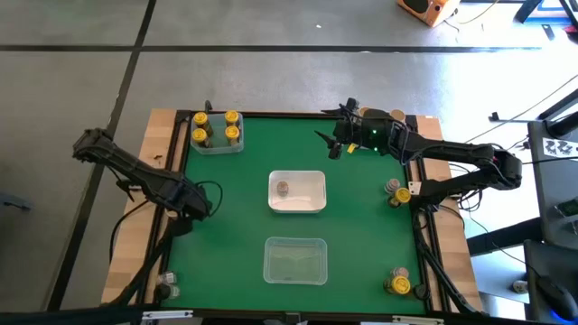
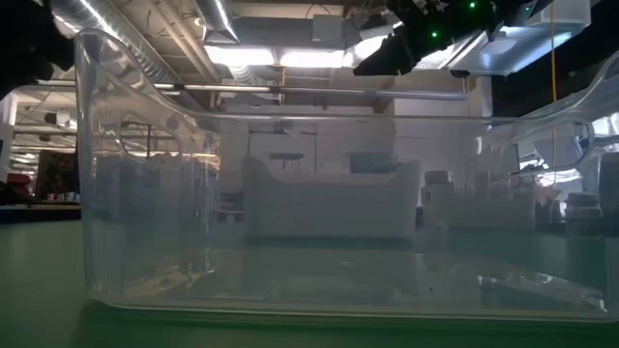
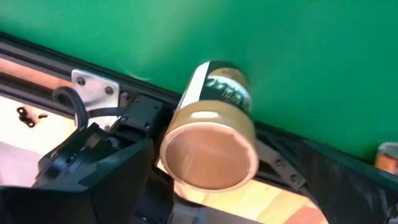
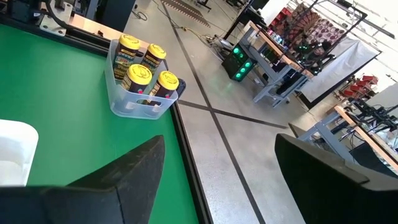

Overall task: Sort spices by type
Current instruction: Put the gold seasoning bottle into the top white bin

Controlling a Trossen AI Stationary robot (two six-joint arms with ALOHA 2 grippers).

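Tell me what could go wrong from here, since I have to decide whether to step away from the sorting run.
1. The left gripper is open above a tan-lidded jar at the table's left edge; a slip could drop it off the mat.
2. Loose jars stand by the right arm's elbow; a swing could topple them.
3. The bin of yellow-lidded jars sits in the corner, so a nudge from the open right gripper might push it off.

Bright even overhead light, ceiling lights (image 2: 290, 53) glaring, low view hazy, perhaps blurred through clear bin (image 2: 145, 193)
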